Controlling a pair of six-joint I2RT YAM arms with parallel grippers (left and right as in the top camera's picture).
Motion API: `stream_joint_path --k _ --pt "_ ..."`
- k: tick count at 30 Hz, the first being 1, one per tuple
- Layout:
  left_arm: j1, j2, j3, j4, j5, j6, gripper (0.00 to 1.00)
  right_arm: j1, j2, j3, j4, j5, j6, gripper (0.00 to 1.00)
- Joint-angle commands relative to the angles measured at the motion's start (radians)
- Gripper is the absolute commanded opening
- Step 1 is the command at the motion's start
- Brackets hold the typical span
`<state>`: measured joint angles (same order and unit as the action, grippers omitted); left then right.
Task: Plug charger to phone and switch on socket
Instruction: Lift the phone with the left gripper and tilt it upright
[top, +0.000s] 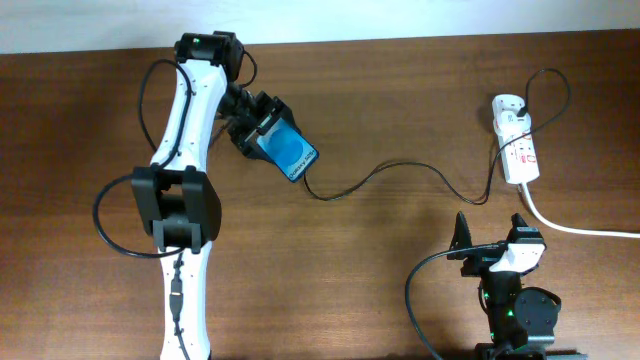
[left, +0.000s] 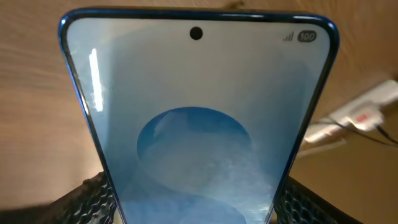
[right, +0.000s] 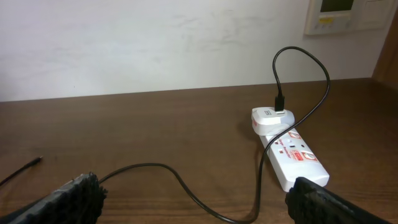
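Holding item: phone (top: 287, 149), clamped in the left gripper (top: 263, 130) jaws, screen up, at the desk (top: 380, 280) upper left. Charger (top: 400, 166): one end seated at the socket (top: 520, 150), plug tip (right: 38, 160) apparently loose on the desk beside the phone. Right gripper (top: 492, 232): jaws apart, empty, near the socket. Step in hand: moving the phone. You next need that tip picked up and lined up with the phone's port. Containers: none in view.

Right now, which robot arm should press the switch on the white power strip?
The right one. The right gripper is open, empty and faces the power strip nearby. The left gripper is far across, shut on the phone.
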<state>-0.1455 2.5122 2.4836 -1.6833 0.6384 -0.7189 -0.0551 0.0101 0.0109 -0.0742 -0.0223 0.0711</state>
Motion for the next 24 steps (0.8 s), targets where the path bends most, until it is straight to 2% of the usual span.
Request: stream_joint_path --k 1,5,10,14,20,21,24 --pt "0.005 -0.010 0.029 -0.005 0.188 -0.092 0.00 0.009 -0.006 -0.005 -0.004 0.008 0.000 0.98" --pt "0.005 -0.010 0.029 -0.005 0.242 -0.228 0.00 0.009 -0.006 -0.005 -0.004 0.008 0.000 0.98" --pt "0.005 -0.010 0.029 -0.005 0.317 -0.282 0.00 0.009 -0.006 -0.005 -0.004 0.008 0.000 0.98" --pt "0.023 -0.010 0.029 -0.005 0.317 -0.392 0.00 0.009 -0.006 -0.005 -0.004 0.000 0.001 0.98" --pt "0.035 -0.010 0.029 -0.005 0.316 -0.391 0.00 0.009 0.026 -0.004 -0.004 -0.023 0.261 0.98" --pt "0.037 -0.010 0.029 -0.005 0.316 -0.391 0.00 0.009 0.062 0.011 -0.005 -0.098 0.263 0.98" --pt "0.037 -0.010 0.029 -0.005 0.316 -0.391 0.00 0.009 0.182 0.082 -0.006 -0.145 0.263 0.98"
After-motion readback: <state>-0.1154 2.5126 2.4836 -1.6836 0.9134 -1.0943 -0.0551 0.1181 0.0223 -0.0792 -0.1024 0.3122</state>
